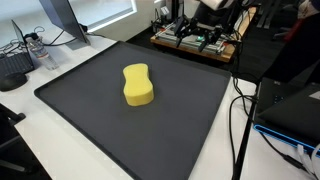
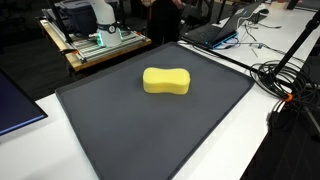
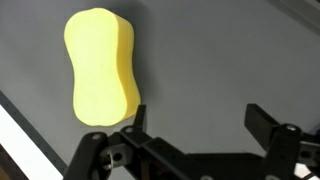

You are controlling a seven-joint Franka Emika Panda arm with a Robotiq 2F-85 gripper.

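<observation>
A yellow sponge (image 1: 138, 85) with a waisted, peanut-like shape lies on the dark grey mat (image 1: 90, 120); it shows in both exterior views (image 2: 166, 81). In the wrist view the sponge (image 3: 100, 65) is at the upper left. My gripper (image 3: 196, 122) is open and empty, above the bare mat just to the right of the sponge, with its fingers well above the sponge. The arm itself shows only in part in the exterior views.
The mat (image 2: 150, 125) lies on a white table. A wooden cart with equipment (image 1: 200, 40) stands behind it, also seen in an exterior view (image 2: 95, 40). Black cables (image 2: 290, 85) and a laptop (image 2: 215, 30) lie beside the mat. A monitor stand and keyboard (image 1: 15, 65) are nearby.
</observation>
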